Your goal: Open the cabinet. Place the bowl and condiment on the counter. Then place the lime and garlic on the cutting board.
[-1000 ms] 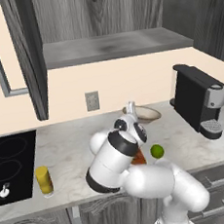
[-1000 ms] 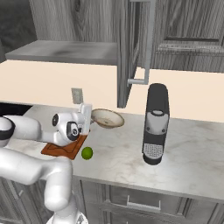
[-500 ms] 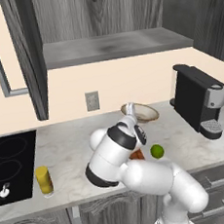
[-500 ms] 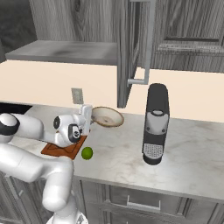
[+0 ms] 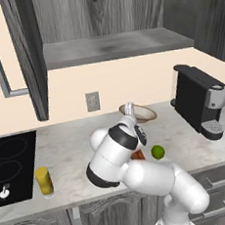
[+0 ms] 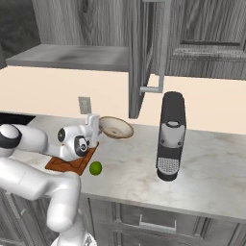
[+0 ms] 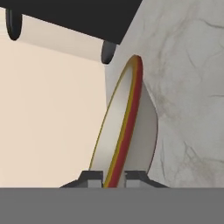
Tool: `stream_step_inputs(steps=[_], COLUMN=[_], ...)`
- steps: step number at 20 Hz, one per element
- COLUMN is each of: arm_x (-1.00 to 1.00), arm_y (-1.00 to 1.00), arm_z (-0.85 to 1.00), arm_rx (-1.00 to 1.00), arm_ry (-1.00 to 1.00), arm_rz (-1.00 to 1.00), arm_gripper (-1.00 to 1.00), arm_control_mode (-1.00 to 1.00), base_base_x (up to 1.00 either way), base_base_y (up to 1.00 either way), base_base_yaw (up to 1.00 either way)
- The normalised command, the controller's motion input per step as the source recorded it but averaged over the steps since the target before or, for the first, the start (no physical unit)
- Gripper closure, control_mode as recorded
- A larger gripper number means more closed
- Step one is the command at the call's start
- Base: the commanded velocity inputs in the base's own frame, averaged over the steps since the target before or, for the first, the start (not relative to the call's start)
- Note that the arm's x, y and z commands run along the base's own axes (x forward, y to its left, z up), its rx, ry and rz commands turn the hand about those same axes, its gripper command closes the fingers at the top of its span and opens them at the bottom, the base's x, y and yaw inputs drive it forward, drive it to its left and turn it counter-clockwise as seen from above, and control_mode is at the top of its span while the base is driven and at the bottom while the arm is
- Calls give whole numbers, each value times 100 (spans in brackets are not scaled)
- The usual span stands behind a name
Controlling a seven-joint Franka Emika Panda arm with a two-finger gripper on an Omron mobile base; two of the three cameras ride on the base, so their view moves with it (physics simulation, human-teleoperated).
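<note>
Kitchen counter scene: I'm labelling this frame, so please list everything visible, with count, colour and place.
cabinet: one, dark grey, above counter, doors open.
counter: one, beige marbled.
bowl: one, cream, counter by wall, rim between the fingertips.
condiment: one, yellow, beside cooktop.
lime: one, green, on counter beside cutting board.
cutting board: one, reddish-brown, under the arm.
coffee machine: one, black, right.
cooktop: one, black, left.
wall outlet: one, grey.
gripper: shut on bowl rim.
</note>
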Motion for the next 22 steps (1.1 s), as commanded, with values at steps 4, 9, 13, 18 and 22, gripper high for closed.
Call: stream_step_inputs(steps=[4, 9, 13, 18, 22], arm_x=[1, 0, -16, -62, -71], arm_y=[18, 1, 20, 52, 76], arm_z=[-7, -6, 0, 4, 53], arm_rx=[0, 2, 10, 13, 12], arm_ry=[-5, -4, -3, 0, 0], arm_rz=[0, 0, -2, -15, -19], arm_gripper=[-100, -100, -100, -100, -100], arm_control_mode=[-100, -100, -100, -100, -100], base_base_x=[0, 0, 0, 0, 0], base_base_y=[0, 0, 0, 0, 0], base_base_yaw=[0, 0, 0, 0, 0])
